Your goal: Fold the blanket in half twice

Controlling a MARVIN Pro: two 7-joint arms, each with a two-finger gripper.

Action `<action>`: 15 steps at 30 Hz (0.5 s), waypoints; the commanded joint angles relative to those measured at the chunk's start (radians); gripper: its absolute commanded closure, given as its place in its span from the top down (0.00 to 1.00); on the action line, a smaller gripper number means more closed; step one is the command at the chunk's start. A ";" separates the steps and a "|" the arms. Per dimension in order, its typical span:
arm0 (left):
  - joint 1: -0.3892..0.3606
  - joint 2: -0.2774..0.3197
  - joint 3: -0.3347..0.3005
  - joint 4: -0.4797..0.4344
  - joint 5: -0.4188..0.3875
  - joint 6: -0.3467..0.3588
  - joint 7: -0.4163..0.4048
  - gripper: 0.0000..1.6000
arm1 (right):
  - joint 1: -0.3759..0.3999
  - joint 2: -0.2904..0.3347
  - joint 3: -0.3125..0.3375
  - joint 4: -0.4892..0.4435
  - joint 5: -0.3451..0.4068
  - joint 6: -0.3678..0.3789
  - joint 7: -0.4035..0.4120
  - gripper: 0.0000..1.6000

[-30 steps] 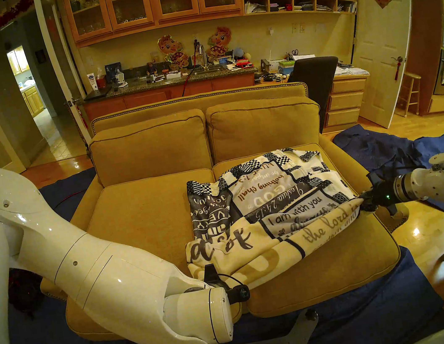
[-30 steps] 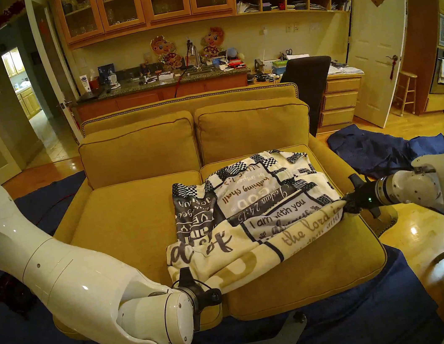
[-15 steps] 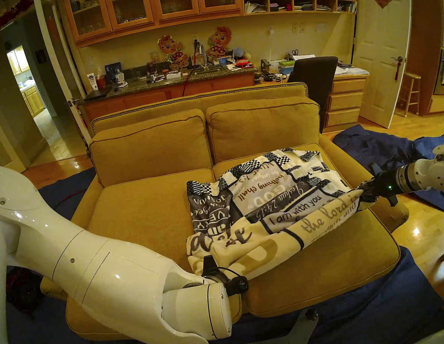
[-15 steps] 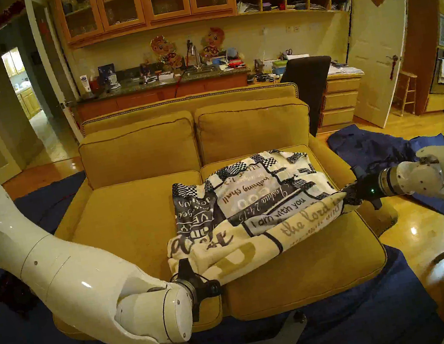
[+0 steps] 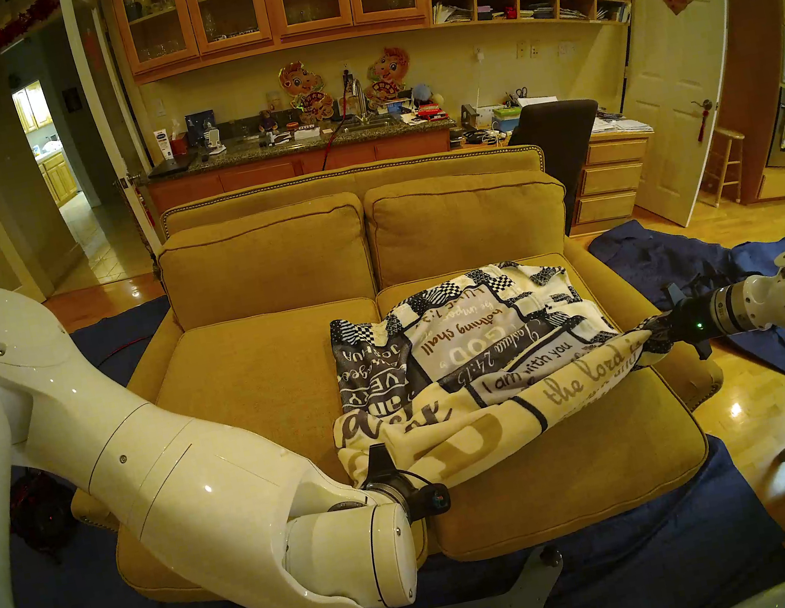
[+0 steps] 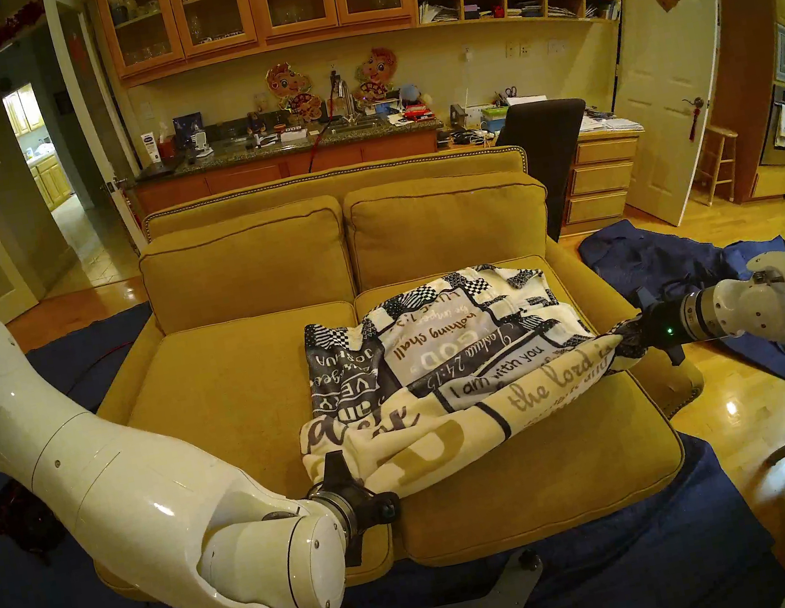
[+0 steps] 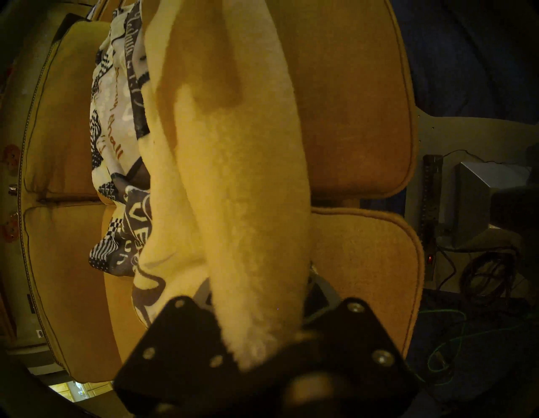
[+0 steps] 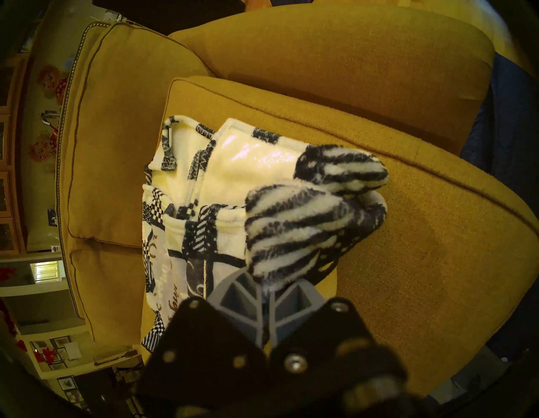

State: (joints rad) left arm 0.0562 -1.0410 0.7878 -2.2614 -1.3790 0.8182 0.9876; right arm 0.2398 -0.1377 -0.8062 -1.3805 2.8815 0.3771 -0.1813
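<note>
Lifted and strung taut across the right seat cushion [image 5: 559, 490] of the mustard sofa [image 5: 263, 266]: the blanket [image 5: 469, 334], near edge raised clear of the cushion, far part bunched against the right back cushion [image 5: 468, 225]

Pinched at the near-left end by the left fingers [image 7: 259, 341], jaws closed around a thick cream roll of fleece, low over the seam between the two seat cushions

Clamped at the far-right end by the right fingers [image 8: 267, 303], grey pads shut tight on a navy-and-white striped corner, just over the right armrest [image 5: 670, 351]

Plenty of bare room: left seat cushion [image 5: 249, 389] mostly open, front strip of the right one uncovered too

Checkered patchwork edge running along the blanket's back and left side, left edge stopping just past the cushion seam

Dark blue cloth [image 5: 718, 269] spread on the floor beyond the right arm, more blue under the sofa front

Readable on the fleece: "I am with you", "the lord", "24:15", "nothing shall" and "GOD" upside down, "JOSHUA" inverted on the dark panel; the rest too folded to read
</note>
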 commanded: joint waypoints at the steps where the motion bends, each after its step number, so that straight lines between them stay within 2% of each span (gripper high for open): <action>1: -0.019 0.003 -0.006 -0.025 -0.001 0.013 0.010 0.00 | 0.058 0.019 0.030 0.095 -0.002 0.001 0.019 0.00; 15: -0.043 0.007 -0.033 -0.052 0.002 0.013 0.023 0.00 | 0.114 0.019 0.065 0.140 -0.002 0.075 0.058 0.00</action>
State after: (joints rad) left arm 0.0335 -1.0427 0.7599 -2.3006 -1.3753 0.8199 1.0047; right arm 0.2804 -0.1369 -0.7914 -1.3230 2.8810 0.4519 -0.1493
